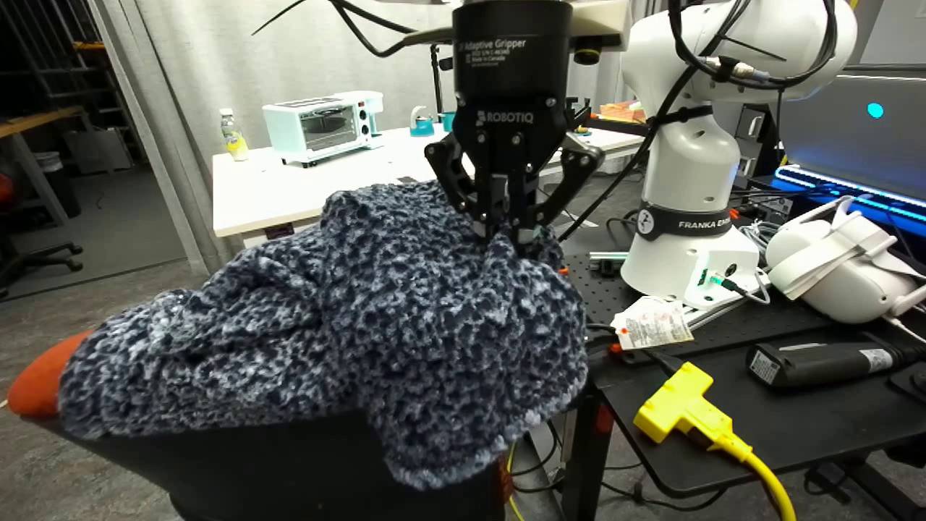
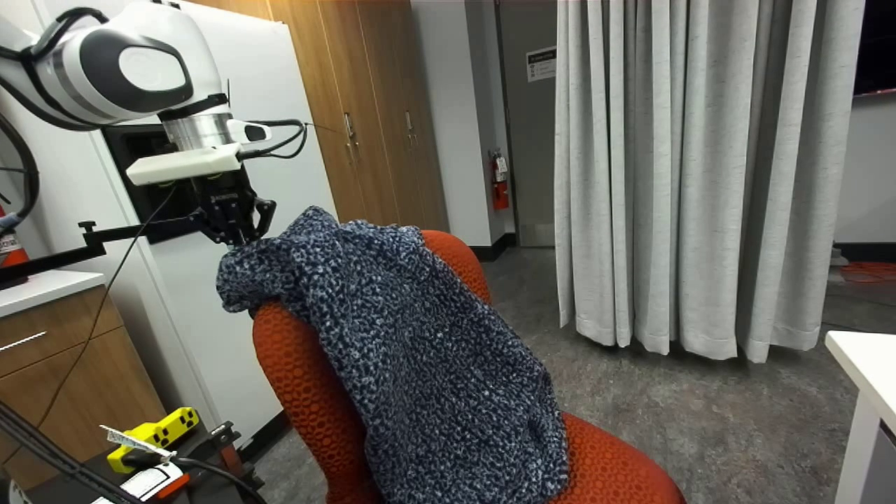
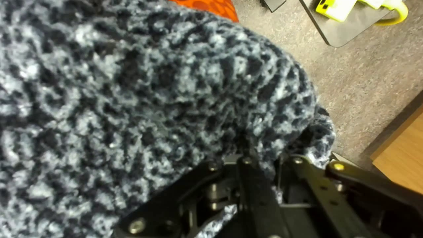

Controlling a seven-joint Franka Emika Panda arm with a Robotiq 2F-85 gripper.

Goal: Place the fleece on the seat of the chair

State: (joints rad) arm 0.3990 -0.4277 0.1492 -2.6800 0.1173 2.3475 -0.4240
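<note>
Gripper (image 1: 504,234): pinching fleece (image 1: 441,318) | spread: beside and below, draped over chair (image 2: 304,371)

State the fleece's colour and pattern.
The fleece is a mottled speckle of dark navy and pale grey-white, showing best in an exterior view.

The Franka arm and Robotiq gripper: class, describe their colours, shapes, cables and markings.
The Franka arm is white with rounded segments; black cables loop along it, and a black band near its base bears white FRANKA lettering. The Robotiq gripper is black: a cylindrical body, white ROBOTIQ and Adaptive Gripper markings, and angular linked fingers.
</note>
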